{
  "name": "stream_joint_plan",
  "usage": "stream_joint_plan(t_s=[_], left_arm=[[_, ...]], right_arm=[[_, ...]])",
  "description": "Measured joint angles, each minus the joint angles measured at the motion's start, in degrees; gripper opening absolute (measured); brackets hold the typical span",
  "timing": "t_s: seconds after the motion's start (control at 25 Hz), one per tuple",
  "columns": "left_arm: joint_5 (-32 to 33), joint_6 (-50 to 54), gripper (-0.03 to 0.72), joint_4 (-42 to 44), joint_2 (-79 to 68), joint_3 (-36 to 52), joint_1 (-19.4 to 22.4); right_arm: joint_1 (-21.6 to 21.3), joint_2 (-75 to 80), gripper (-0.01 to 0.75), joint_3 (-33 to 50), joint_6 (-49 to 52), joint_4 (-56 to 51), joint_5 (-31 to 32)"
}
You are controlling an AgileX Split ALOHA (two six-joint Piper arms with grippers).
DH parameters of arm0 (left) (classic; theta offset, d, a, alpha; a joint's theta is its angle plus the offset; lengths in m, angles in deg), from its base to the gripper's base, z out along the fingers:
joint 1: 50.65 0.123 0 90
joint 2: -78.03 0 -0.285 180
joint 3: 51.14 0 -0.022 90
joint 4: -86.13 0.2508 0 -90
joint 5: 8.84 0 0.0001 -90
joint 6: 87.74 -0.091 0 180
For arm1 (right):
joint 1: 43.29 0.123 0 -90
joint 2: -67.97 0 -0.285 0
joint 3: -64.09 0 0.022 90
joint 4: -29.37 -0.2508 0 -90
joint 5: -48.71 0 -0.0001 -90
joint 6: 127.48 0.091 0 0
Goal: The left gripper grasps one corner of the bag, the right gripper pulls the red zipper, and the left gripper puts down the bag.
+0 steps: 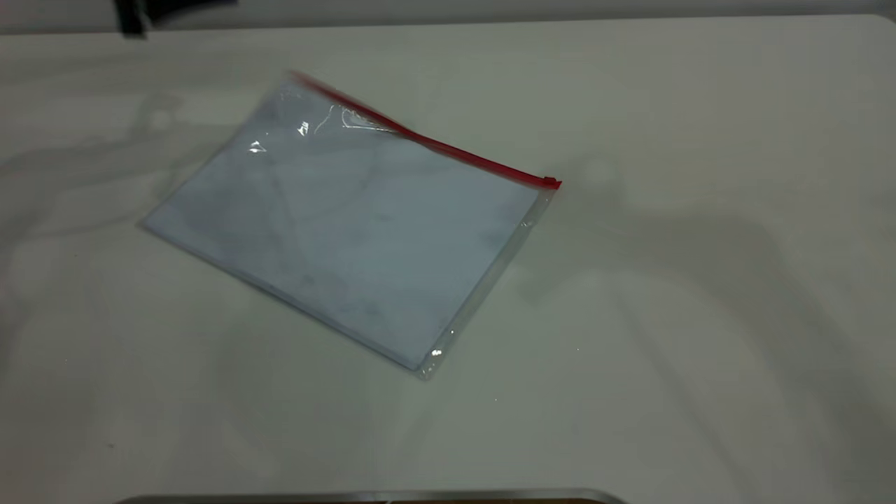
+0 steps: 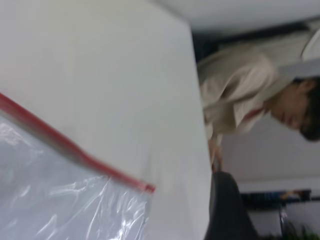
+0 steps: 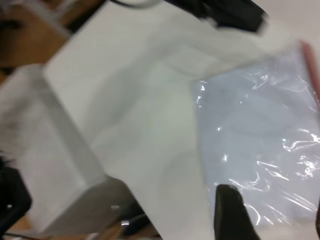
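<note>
A: Clear plastic bag [image 1: 350,231] lies flat on the white surface [image 1: 700,315], rotated so its corners point diagonally in the exterior view. Pale bluish sheet inside. Far-left corner near the zipper end looks blurred and creased

B: Zipper?

A: Red zipper [image 1: 434,145] runs along the far long edge, from the upper-left corner down to the right corner. Small red slider tab [image 1: 551,183] sits at the right end of the strip

B: Tools?

A: Neither is over the bag in the exterior view. Only a dark arm part [image 1: 140,15] at the far-left top edge, off the surface. Left wrist view shows a dark rounded shape [image 2: 227,210] at the frame edge, likely the left tool, but can't tell open or closed. That view looks along the zipper edge with crinkled plastic below it

B: Right one?

A: Right tool [image 3: 270,212]: one dark finger [image 3: 230,212] over the near edge of the bag, a second sliver at the frame edge, gap between them, nothing held. Reads as open. The other arm's black hardware [image 3: 225,12] is past the bag's far corner

B: Anything else?

A: Person in a beige shirt [image 2: 250,95] beyond the surface edge in the left wrist view
</note>
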Motion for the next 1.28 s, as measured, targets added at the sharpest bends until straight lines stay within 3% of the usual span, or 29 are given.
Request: stream_joint_plan(t_s=[0.28, 0.44, 0.72, 0.88, 1.04, 1.28], left_arm=[[0.5, 3.2, 0.502, 2.9, 12.6, 0.0, 2.5], [1.0, 4.7, 0.496, 10.8, 21.9, 0.0, 2.5], [1.0, 15.8, 0.433, 32.4, 39.3, 0.2, 2.2], [1.0, 22.6, 0.417, 42.1, 49.6, 1.3, 0.2], [1.0, 24.7, 0.414, 43.9, 61.5, 8.1, -2.4], [1.0, 24.7, 0.414, 48.8, 80.8, 27.8, -3.3]], right_arm=[[9.2, -26.1, 0.441, 9.7, 16.3, 15.8, 0.3], [9.8, -41.7, 0.441, 24.3, 25.0, 24.3, 0.3], [9.8, -72.7, 0.441, 54.4, 35.7, 39.3, -1.3], [9.8, -85.4, 0.441, 64.3, 37.2, 42.9, -0.3], [9.8, -90.4, 0.441, 71.5, 35.2, 44.0, -1.7], [9.8, -90.9, 0.441, 78.4, 32.3, 44.5, -5.3]])
